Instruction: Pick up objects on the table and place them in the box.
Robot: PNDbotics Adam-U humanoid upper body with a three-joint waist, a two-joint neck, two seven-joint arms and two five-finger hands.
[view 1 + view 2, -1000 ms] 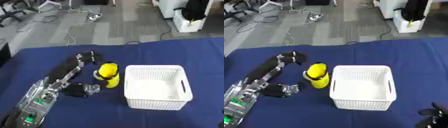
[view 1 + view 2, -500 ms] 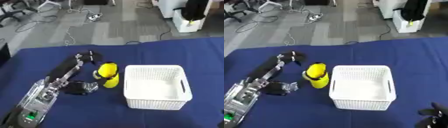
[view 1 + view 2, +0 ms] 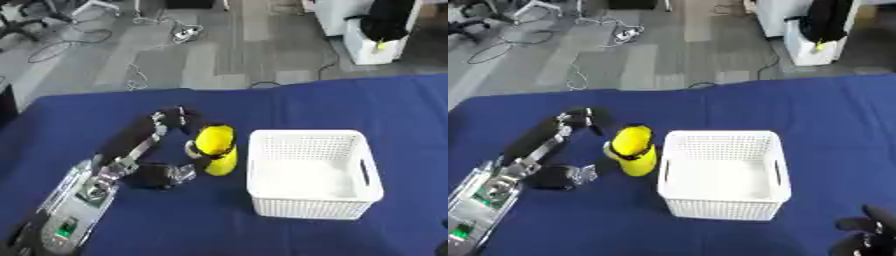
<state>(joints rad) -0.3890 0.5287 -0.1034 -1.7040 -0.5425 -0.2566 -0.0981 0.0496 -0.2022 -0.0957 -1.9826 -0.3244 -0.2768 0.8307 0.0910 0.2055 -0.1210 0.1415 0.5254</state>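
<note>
A yellow cup (image 3: pixel 215 148) with a black band stands on the blue table (image 3: pixel 350 100), just left of the white mesh box (image 3: pixel 308 172). Nothing shows inside the box. My left arm comes in from the lower left, its dark fingers bent left of the cup. My left hand (image 3: pixel 160 175) lies low on the cloth to the cup's left, open, with silver fingertips (image 3: pixel 184 172) pointing at the cup's base and a small gap between them. My right hand (image 3: pixel 861 235) rests open at the lower right corner, holding nothing.
The table's far edge runs across the upper part of the view. Beyond it lies grey floor with cables (image 3: pixel 131 75) and a white cabinet (image 3: pixel 372 40). Blue cloth stretches right of and behind the box.
My left hand has crept slightly forward beside the cup. The cup, the box and my right hand have not moved.
</note>
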